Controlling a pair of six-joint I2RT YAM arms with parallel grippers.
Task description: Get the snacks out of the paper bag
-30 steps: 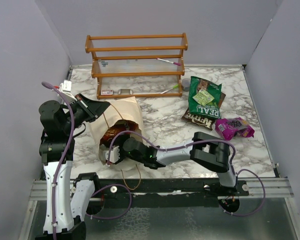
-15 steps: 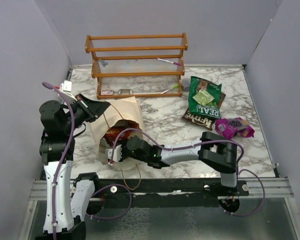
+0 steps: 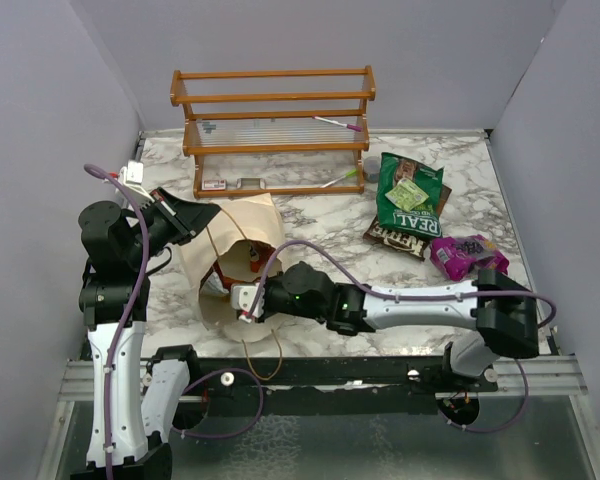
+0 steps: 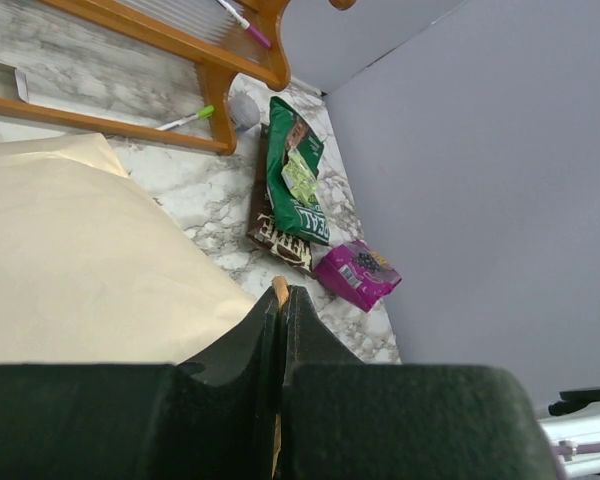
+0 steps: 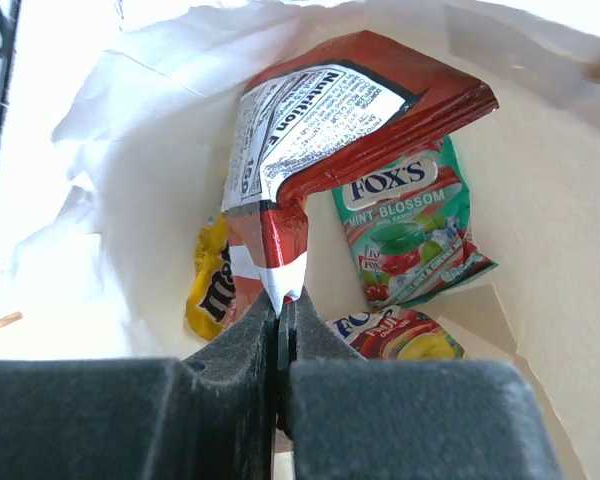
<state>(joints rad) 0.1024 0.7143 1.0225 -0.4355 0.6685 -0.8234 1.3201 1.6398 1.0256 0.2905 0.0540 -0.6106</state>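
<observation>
The right gripper (image 5: 280,300) reaches into the mouth of the tall cream paper bag (image 3: 195,270). Its jaws are pressed together on the lower corner of a red foil packet with a white nutrition panel (image 5: 360,110). Deeper inside the bag lie a teal foil packet lettered FOX'S (image 5: 410,225), a yellow packet (image 5: 208,285) and a red-and-yellow packet (image 5: 400,335). The left gripper (image 3: 188,216) is clamped on the bag's cord handle, with a tan sliver pinched between its fingers. The right arm's purple cable (image 3: 310,248) arches over the bag's mouth. Right of the bag, well apart, a green foil packet with white lettering (image 3: 412,205) lies over a brown packet (image 3: 392,238), beside a magenta packet (image 3: 467,256). Beyond the bag stands a brown wooden rack (image 3: 275,130). Everything rests on a white-grey marbled tabletop (image 3: 330,225) enclosed by plain grey walls (image 3: 280,35).
</observation>
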